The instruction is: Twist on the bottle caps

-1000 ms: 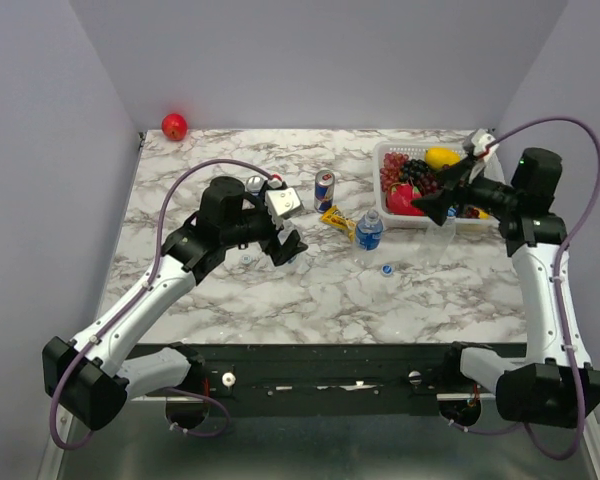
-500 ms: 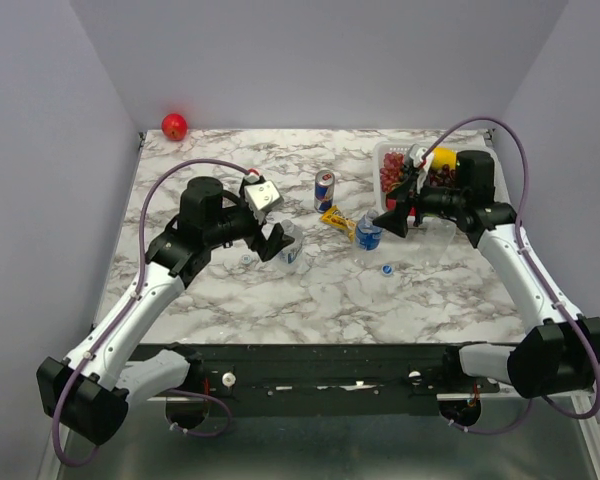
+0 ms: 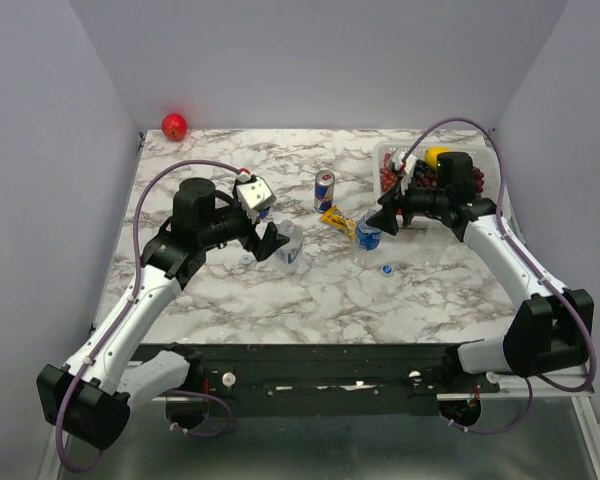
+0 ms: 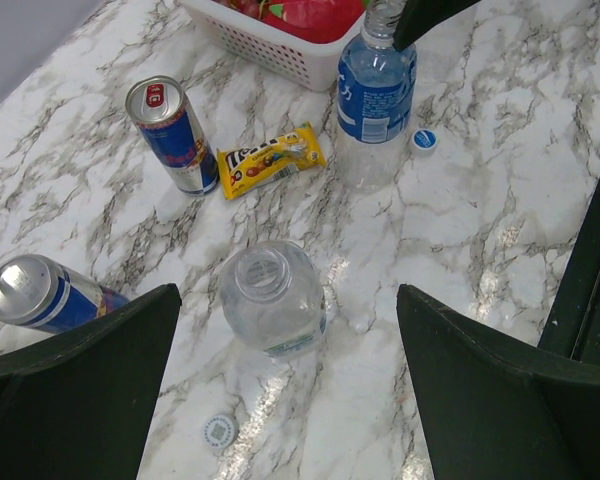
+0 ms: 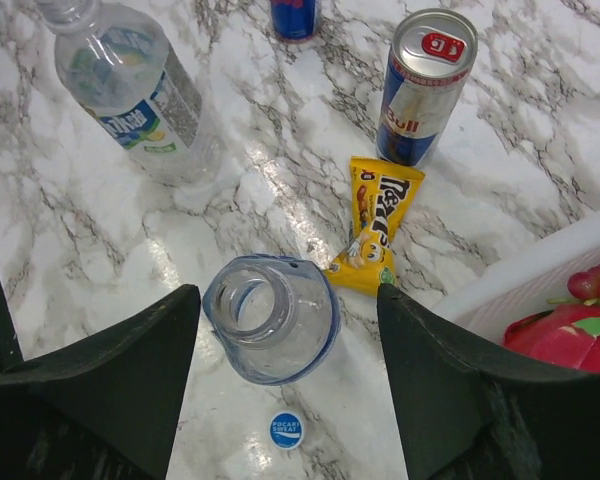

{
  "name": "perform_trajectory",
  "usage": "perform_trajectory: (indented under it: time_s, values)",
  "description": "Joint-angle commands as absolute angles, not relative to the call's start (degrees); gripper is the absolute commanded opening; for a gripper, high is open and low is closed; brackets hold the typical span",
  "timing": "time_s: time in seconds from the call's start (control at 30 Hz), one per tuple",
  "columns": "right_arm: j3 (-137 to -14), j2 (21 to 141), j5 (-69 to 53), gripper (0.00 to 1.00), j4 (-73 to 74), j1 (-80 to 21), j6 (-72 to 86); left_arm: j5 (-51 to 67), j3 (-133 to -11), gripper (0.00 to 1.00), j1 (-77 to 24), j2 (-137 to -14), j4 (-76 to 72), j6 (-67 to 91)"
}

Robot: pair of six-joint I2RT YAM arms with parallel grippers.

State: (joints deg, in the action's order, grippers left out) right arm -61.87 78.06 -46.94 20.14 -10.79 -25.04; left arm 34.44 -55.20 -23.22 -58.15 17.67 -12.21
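Observation:
A clear bottle (image 4: 272,297) with a white-blue label stands uncapped on the marble, just ahead of my open left gripper (image 4: 290,400) and between its finger lines. A whitish cap (image 4: 219,431) lies beside it, near the left finger. The blue-labelled bottle (image 5: 272,318), also uncapped, stands between the fingers of my right gripper (image 5: 285,300), which is open with a gap on each side. A blue cap (image 5: 286,430) lies on the table just below it. In the top view the left gripper (image 3: 270,240) and right gripper (image 3: 380,222) flank the bottles (image 3: 290,246) (image 3: 368,234).
An upright drink can (image 3: 324,188) and a yellow candy packet (image 3: 337,220) sit between the arms. A second can (image 4: 40,293) stands left of the clear bottle. A white fruit basket (image 3: 392,217) stands back right, and a red apple (image 3: 174,126) in the far left corner.
My right arm swung left from over the basket to the blue-labelled bottle, and its jaws narrowed around it. My left arm drew back slightly, uncovering the clear bottle.

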Motion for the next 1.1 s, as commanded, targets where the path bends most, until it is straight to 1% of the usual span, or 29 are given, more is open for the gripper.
perform_trajectory:
  time_s: [0.0,0.1,0.17,0.2,0.27,0.3,0.4,0.47,0.53,0.67,0.73,0.83,0.93,1.07]
  values:
    - [-61.7,79.9,-44.8,0.69,15.8,-11.0,-24.6,37.9,-55.3,0.99,-22.9,-58.8,17.4,-11.1]
    - [-62.2,80.9,-45.0,0.58,15.1,-11.2,-24.5,39.5,-56.1,0.99,-22.9,-60.5,17.2,-10.7]
    - [-62.4,81.2,-45.0,0.52,14.9,-11.8,-24.6,40.3,-56.6,0.99,-23.6,-61.7,17.0,-10.9]
    - [-62.4,81.1,-45.3,0.44,14.9,-12.0,-24.6,40.5,-56.8,0.99,-23.9,-62.1,16.9,-10.9]
    - [-62.6,80.5,-45.4,0.35,15.6,-12.4,-24.7,40.6,-57.0,0.99,-25.4,-62.8,16.2,-10.9]
    - [-62.7,79.4,-45.5,0.27,16.1,-12.5,-24.7,40.7,-57.2,0.99,-26.1,-63.2,15.9,-11.0]
    - [-64.8,75.5,-45.8,0.17,20.6,-12.6,-24.8,39.9,-57.8,0.99,-30.0,-63.8,16.0,-13.0]
    - [-68.3,73.5,-46.8,0.15,26.5,-12.6,-25.5,39.5,-58.5,0.99,-32.1,-64.5,16.3,-14.2]
    - [-70.3,70.3,-49.1,0.13,29.4,-12.6,-25.1,38.4,-58.8,0.99,-34.8,-65.3,15.5,-13.9]
    - [-75.4,67.8,-55.4,0.11,33.9,-12.7,-21.1,35.8,-57.3,0.99,-37.9,-67.7,5.5,-8.4]
    - [-77.0,67.2,-57.3,0.11,33.5,-12.6,-16.2,35.2,-57.4,0.99,-39.6,-68.9,3.3,-7.4]
    - [-77.0,65.7,-57.0,0.09,30.2,-12.7,-9.0,30.6,-57.8,0.99,-42.1,-70.7,0.3,-6.9]
    - [-77.1,65.2,-58.7,0.09,28.5,-12.7,-6.0,25.8,-58.1,0.99,-45.3,-71.7,-3.4,-7.8]
    - [-76.3,64.7,-60.2,0.09,26.2,-12.6,-4.3,24.9,-60.5,0.99,-47.2,-74.3,-4.0,-6.2]
